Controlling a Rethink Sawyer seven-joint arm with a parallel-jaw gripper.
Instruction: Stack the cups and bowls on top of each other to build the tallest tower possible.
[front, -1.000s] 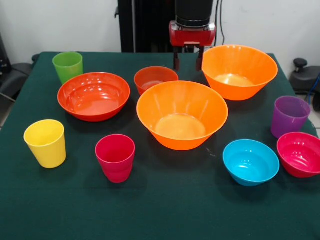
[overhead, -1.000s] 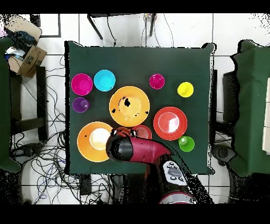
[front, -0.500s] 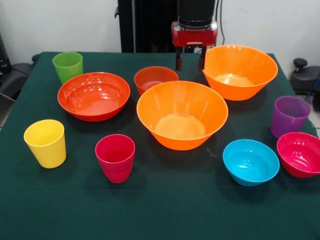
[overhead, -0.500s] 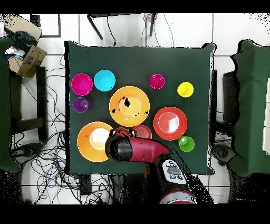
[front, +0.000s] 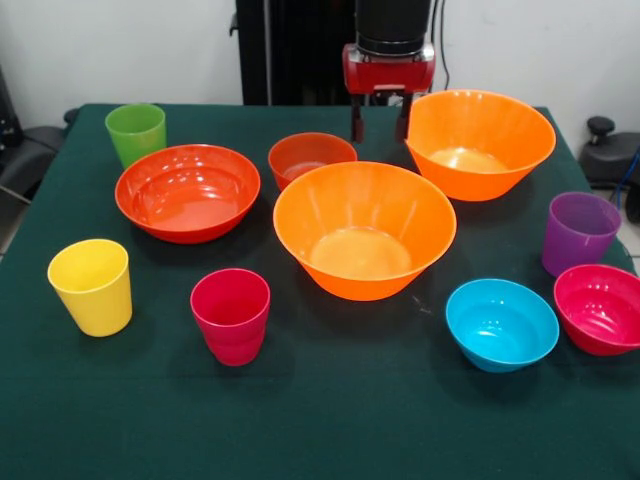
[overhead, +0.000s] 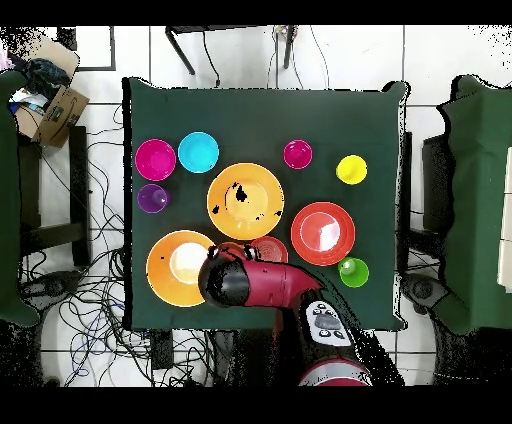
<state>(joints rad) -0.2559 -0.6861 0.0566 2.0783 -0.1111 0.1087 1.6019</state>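
The gripper (front: 378, 120) is held with its fingers apart and empty, above the green table (front: 340, 420), between the small red-orange bowl (front: 311, 157) and the far large orange bowl (front: 478, 143). No tower is built; all cups and bowls are spread singly.

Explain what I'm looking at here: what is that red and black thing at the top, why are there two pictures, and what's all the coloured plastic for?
The red and black thing is a robot arm; its gripper hangs open and empty between the small red-orange bowl and the far orange bowl. One picture is taken from across the table, facing the robot; the other looks straight down, where the arm covers part of the scene. On the green table stand six bowls and four cups: green, yellow, crimson-pink and purple. The robot is meant to stack them into a tower. Nothing is stacked yet.
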